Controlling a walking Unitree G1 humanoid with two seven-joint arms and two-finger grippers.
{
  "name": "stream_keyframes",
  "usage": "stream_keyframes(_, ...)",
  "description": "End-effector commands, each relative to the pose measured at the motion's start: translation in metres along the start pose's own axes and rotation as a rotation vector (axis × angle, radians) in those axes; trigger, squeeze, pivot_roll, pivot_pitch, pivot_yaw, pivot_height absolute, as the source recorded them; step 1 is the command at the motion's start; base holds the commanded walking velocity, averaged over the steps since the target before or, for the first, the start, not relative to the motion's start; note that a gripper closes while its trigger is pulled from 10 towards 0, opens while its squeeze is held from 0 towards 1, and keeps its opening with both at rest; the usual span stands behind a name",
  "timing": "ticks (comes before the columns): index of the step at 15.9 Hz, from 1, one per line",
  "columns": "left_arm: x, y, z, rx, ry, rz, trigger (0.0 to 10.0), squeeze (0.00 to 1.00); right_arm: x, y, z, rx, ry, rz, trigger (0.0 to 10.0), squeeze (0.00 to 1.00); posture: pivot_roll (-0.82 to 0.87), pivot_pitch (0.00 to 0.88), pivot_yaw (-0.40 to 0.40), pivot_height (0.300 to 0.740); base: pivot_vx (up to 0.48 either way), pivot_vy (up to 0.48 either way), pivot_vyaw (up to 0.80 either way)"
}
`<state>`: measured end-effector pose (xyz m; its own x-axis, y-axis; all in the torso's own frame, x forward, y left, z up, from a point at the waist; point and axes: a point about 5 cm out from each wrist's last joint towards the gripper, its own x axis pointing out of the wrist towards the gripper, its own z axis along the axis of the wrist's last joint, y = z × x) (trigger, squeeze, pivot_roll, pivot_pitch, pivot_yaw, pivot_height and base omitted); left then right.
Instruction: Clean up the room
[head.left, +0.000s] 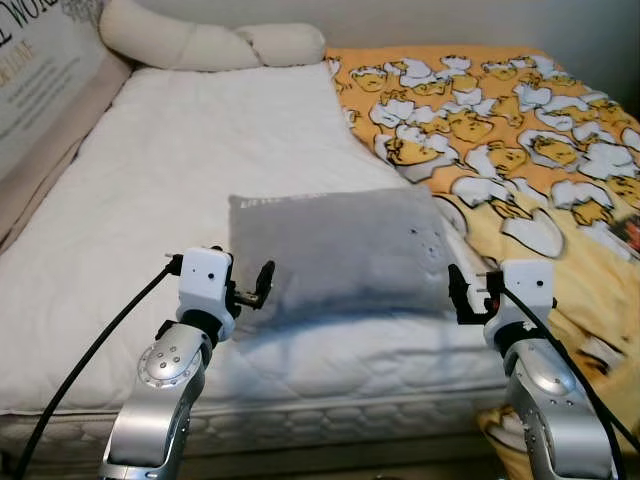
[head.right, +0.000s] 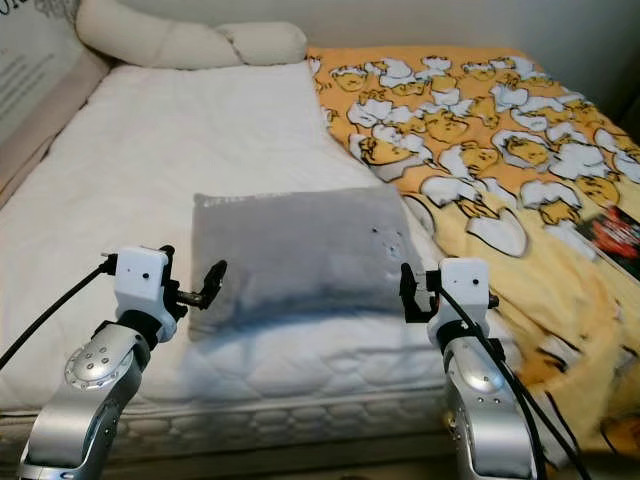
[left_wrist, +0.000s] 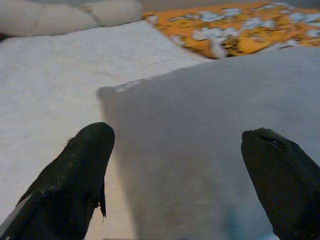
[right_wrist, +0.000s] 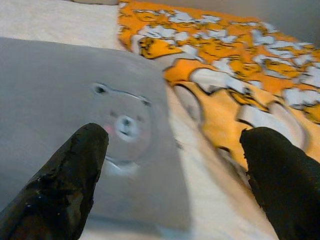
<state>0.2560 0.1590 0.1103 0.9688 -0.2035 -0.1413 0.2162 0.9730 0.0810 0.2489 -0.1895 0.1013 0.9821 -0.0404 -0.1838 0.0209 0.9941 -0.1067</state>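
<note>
Grey pillow (head.left: 340, 250) flat on white bed (head.left: 150, 220) near front edge, beside yellow duck-print blanket (head.left: 520, 130), left gripper (head.left: 258, 285) at pillow's left corner, jaws wide, right gripper (head.left: 462, 292) at its right corner, jaws wide, holding nothing

Bare white mattress (head.left: 170, 200) L of grey pillow (head.left: 335, 245) — free; yellow blanket (head.left: 520, 150) blocks R side.

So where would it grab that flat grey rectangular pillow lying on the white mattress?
Probably by its two short ends, from the near side. The flat grey rectangular pillow lies crosswise, and the left gripper and right gripper are open beside its near corners. Its soft, thin edges look easy to pinch off the white mattress.
</note>
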Motion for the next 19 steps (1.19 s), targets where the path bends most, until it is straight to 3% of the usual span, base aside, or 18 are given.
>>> stream_keyframes(1,-0.0008,0.0053,-0.0019,0.006,0.006,0.014,10.0,0.00,0.0046,0.0044,0.0034,0.005,-0.006,0.015,10.0,0.00,-0.04,0.000,-0.001,0.740,0.296,0.000,0.00)
stream_keyframes(15,0.0005,0.0027,-0.0024,0.008,0.005,0.005,10.0,0.00,0.0092,0.0048,0.0043,0.002,-0.010,0.019,10.0,0.00,-0.03,0.000,-0.007,0.740,0.293,0.000,0.00)
stream_keyframes(19,0.0054,-0.0024,-0.0068,0.042,0.038,-0.054,10.0,0.00,0.0095,0.0037,0.0015,0.007,0.012,0.001,10.0,0.00,-0.04,0.000,-0.008,0.740,0.000,0.000,0.00)
